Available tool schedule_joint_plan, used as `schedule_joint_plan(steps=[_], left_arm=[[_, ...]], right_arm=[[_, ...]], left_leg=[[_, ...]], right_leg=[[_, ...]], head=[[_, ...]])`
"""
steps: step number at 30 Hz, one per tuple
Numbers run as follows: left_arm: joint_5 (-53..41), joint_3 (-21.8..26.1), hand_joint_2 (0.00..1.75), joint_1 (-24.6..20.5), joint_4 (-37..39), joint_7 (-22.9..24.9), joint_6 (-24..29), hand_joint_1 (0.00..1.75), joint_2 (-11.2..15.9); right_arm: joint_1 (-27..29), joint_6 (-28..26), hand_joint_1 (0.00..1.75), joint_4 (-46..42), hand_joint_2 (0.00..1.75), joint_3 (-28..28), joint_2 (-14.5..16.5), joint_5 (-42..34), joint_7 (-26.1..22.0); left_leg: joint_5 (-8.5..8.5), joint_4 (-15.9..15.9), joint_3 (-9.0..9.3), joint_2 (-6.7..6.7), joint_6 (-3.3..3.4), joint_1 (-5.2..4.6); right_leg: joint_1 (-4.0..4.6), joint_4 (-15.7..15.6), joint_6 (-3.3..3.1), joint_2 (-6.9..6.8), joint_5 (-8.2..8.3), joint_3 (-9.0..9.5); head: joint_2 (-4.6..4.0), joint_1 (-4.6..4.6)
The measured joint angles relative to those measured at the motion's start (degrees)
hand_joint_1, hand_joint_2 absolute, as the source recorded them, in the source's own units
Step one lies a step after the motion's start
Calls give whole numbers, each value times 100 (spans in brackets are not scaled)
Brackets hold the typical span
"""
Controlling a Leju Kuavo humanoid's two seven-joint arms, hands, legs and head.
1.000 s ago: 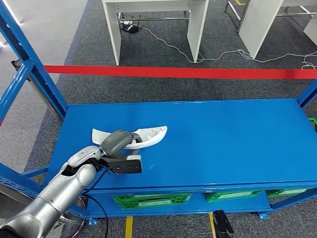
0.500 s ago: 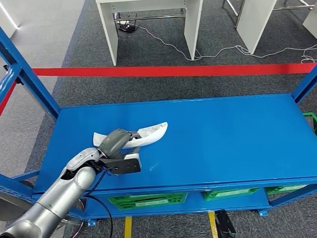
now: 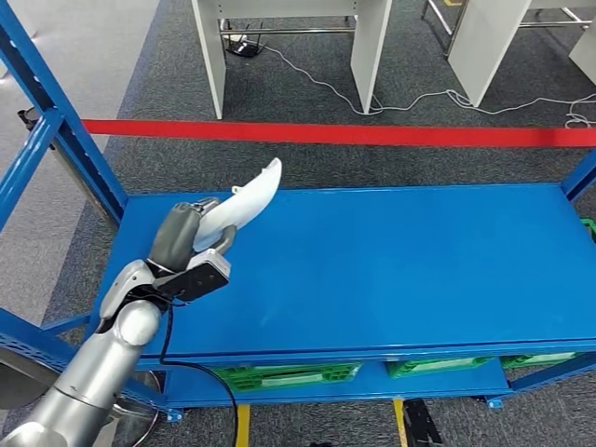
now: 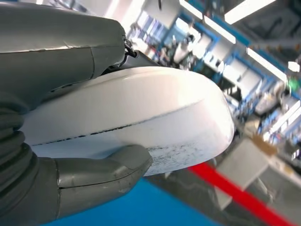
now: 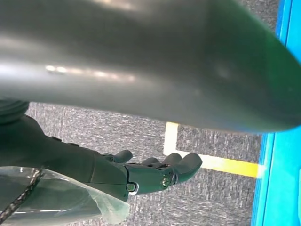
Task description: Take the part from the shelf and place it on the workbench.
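The part is a long, curved white plastic shell. My left hand grips it near one end and holds it lifted off the blue shelf, its free tip pointing up and away. In the left wrist view the white part lies between the grey thumb and the dark fingers. My right hand hangs over the grey carpet, fingers stretched out and apart, holding nothing.
Blue shelf uprights stand at the left and one at the right. Green crates sit on the level below. A red floor line and white table legs lie beyond the shelf. A yellow floor line shows by my right hand.
My left hand has lifted the white part off the shelf and tilted its tip upward and away. The camera has shifted slightly.
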Motion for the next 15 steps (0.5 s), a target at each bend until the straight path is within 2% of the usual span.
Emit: schedule_joint_plan(steps=[2,3,4,6,8,9,11,12,13,14,15], left_arm=[[102,132,175,-64,-136,-33,140,175,0],[147,199,175,-108,-209,-35,179,175,2],[174,260,175,-149,-275,-28,193,175,7],[172,356,175,-211,-390,-7,202,175,22],[115,424,175,-257,-485,11,218,175,50],[86,454,175,-279,-520,15,230,175,67],[52,495,175,-302,-555,18,247,175,93],[46,503,175,-299,-558,18,250,175,103],[40,506,175,-294,-560,18,251,175,110],[34,510,175,-291,-565,18,251,175,117],[31,517,175,-294,-576,18,251,175,122]], right_arm=[[-17,-4,0,0,0,0,1,2,-1],[-28,-7,0,1,0,0,2,2,2],[-34,-11,0,1,0,0,3,2,3],[-25,-16,0,2,0,0,10,1,6],[-13,-20,0,2,0,-2,26,-1,7],[-15,-21,0,2,0,-4,33,-2,7],[-20,-21,0,3,0,-8,35,-4,7],[-17,-20,0,3,0,-9,35,-4,7],[-13,-19,0,3,0,-10,36,-4,7],[-10,-19,0,3,0,-11,37,-4,7],[-9,-19,0,3,0,-12,38,-4,7]], left_leg=[[-38,56,-17,-4,-38,-10],[-51,85,-40,-6,-64,-21],[-57,107,-63,-6,-89,-32],[-58,123,-88,-6,-135,-39],[-170,263,-136,-2,-199,-25],[-311,485,-228,-1,-235,-14],[-674,1219,-552,2,-292,10],[-798,1567,-717,2,-307,19],[-816,1755,-812,2,-311,25],[-719,1728,-811,2,-307,29],[-521,1471,-703,2,-294,32]], right_leg=[[2,-751,-25,-2,321,357],[4,-986,-47,2,379,477],[8,-1081,-71,7,367,528],[10,-1095,-134,18,351,536],[-6,-1108,-203,16,358,544],[-16,-1114,-231,14,361,551],[-16,-1114,-265,11,353,558],[-14,-1113,-271,10,350,560],[-14,-1112,-273,11,347,564],[-14,-1112,-271,13,344,572],[-14,-1111,-266,16,339,585]], head=[[0,3],[0,3],[0,2],[0,2],[0,-10],[0,-20],[0,-39],[0,-37],[0,-40],[0,-39],[0,-40]])
